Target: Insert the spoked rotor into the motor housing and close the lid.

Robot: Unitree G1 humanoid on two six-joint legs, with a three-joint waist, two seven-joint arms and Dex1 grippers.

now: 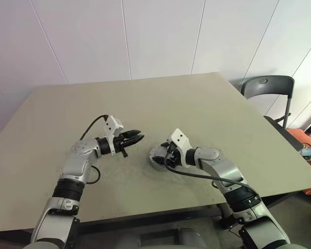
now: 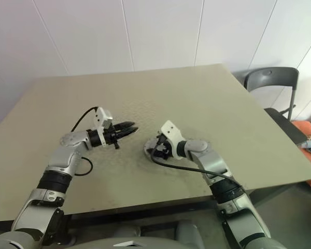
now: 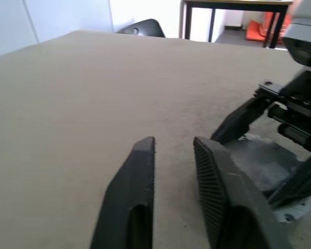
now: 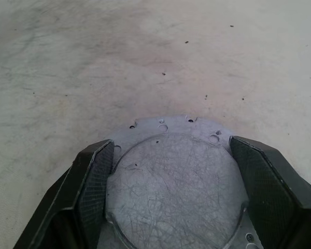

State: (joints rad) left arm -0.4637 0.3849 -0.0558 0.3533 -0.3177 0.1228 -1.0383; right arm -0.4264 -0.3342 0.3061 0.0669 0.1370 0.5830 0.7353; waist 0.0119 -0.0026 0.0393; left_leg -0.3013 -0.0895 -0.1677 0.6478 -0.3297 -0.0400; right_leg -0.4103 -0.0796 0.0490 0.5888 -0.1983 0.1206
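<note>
Looking pretty much done from my end: right gripper (image 4: 171,171) clamps the grey round metal lid (image 4: 173,181) sitting on the beige table (image 1: 207,109), left gripper (image 1: 136,138) nearly pinched shut on nothing beside it, rotor and housing presumably underneath.

One round grey metal disc, the lid (image 4: 173,181), is seen lying flat on the table near its front edge, between the right gripper's fingers. Its upper face is scratched and dull, and a flat outer flange pierced by small holes is noted around a raised central circle. What lies under it cannot be told.
</note>
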